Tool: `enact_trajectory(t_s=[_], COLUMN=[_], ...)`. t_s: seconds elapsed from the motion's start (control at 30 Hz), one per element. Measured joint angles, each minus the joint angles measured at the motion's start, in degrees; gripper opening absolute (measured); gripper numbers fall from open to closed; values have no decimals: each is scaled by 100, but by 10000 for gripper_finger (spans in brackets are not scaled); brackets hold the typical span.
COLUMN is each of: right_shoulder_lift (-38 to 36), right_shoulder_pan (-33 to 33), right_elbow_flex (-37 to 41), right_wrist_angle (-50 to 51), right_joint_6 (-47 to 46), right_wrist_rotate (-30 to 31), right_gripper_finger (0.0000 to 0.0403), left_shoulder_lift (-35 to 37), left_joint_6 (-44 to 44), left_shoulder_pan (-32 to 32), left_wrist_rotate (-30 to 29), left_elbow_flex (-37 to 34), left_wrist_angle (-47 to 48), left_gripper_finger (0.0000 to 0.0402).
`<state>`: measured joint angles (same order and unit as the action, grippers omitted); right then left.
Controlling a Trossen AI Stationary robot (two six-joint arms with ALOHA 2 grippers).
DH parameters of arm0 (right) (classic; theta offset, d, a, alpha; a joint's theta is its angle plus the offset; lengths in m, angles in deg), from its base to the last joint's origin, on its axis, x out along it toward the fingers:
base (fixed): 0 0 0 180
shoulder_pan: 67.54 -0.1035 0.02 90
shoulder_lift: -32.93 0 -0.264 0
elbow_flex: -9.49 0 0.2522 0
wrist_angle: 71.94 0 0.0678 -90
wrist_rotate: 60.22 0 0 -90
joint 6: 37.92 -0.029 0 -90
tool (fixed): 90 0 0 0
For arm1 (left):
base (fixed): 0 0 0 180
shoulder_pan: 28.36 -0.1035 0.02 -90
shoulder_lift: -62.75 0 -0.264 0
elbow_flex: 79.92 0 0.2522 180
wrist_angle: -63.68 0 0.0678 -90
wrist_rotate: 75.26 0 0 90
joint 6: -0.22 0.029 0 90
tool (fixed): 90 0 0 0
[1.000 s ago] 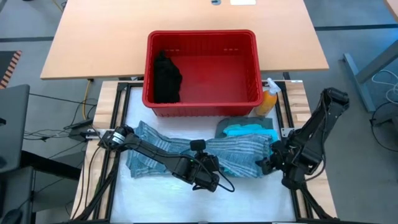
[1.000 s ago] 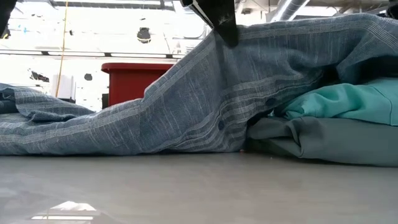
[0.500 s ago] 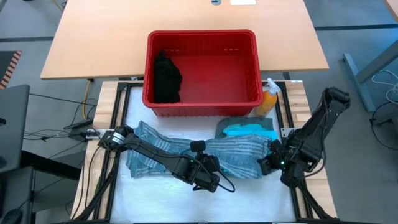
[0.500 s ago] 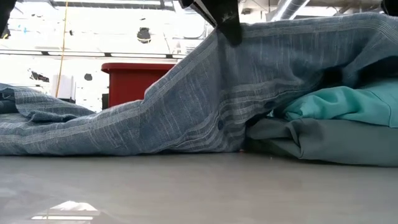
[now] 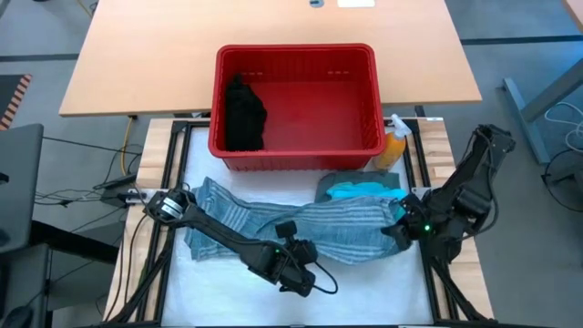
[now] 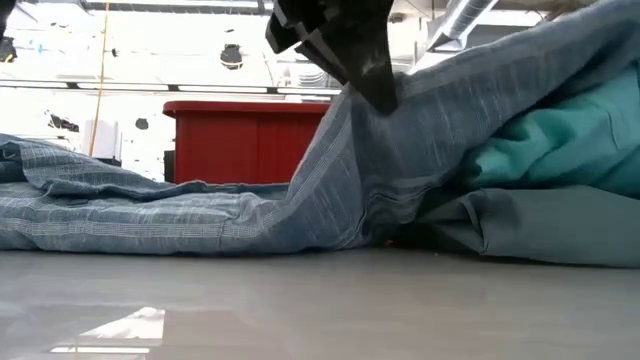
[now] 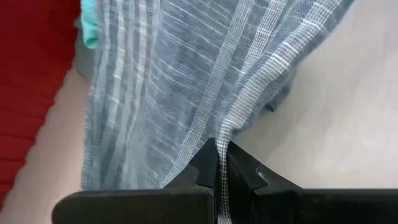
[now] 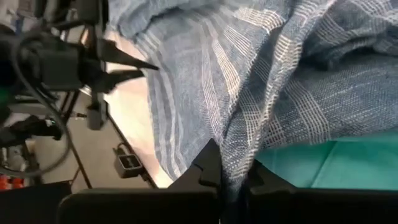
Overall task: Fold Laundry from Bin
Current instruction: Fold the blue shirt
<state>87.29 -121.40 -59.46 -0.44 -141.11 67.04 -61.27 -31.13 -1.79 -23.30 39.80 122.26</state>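
Note:
The blue-grey striped cloth [image 5: 273, 223] lies spread across the table in front of the red bin [image 5: 296, 150], which holds a black garment [image 5: 244, 114]. Its right part drapes over a teal garment [image 5: 360, 191], which lies on a grey-green one [image 5: 330, 187]. My left gripper [image 7: 222, 146] is shut on the cloth's near edge at the table's middle. My right gripper [image 8: 233, 155] is shut on the cloth's right end, above the teal garment [image 8: 329, 165]. My left gripper pinches a narrow ridge of the striped cloth's near edge [image 7: 219, 132] between its two fingers, slanting down from above. The cloth rises to the fingers [image 6: 372, 70] like a tent, and its left part [image 6: 120, 215] lies flat on the table. My right gripper pinches a bunched fold at the striped cloth's right end [image 8: 241, 134] between its two fingers, slanting down. That end is held up off the teal garment [image 6: 540, 150], and the cloth slopes from it down toward the table.
An orange spray bottle [image 5: 393, 148] stands at the bin's right near corner. A bare strip of white table [image 5: 364, 287] lies along the near edge. Black frame rails [image 5: 421, 173] run along the table's left and right sides.
My left gripper has gone down and toward the table's near edge with the cloth's near edge, so the cloth to its left has sunk flatter. My right gripper has risen, and the cloth's right end has come up off the teal garment.

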Motion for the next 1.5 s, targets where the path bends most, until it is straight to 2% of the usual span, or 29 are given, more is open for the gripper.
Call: enact_trajectory(t_s=[0.2,0.37,0.53,0.63,0.8,0.9,0.97,1.2,1.5], right_shoulder_lift=[167,248,263,377,741,1036,1223,1632,1423], right_shoulder_pan=[197,482,795,1035,1279,1179,1007,551,454], right_elbow_flex=[-12,-10,-10,-10,6,9,10,18,19], right_wrist_angle=[95,304,-49,-179,-131,-98,-70,665,1164], right_joint_6=[445,-182,-150,-128,60,138,78,-755,-1821], right_wrist_rotate=[-507,-1018,-1032,-1037,-1387,-1857,-1953,-2086,-2073], right_gripper_finger=[91,160,227,250,254,254,254,254,254], left_shoulder_lift=[0,0,0,0,0,0,0,1,2], left_joint_6=[-1,118,219,350,369,318,315,219,218], left_shoulder_pan=[0,2,0,-9,-24,-24,-20,9,-63], left_wrist_rotate=[-126,-129,-129,-129,-121,-53,9,26,72], left_elbow_flex=[-2,-2,-1,-2,-1,0,0,0,0], left_wrist_angle=[-179,-179,-178,-177,-174,-170,-168,-164,-178], left_gripper_finger=[0,0,0,0,0,0,0,0,0])
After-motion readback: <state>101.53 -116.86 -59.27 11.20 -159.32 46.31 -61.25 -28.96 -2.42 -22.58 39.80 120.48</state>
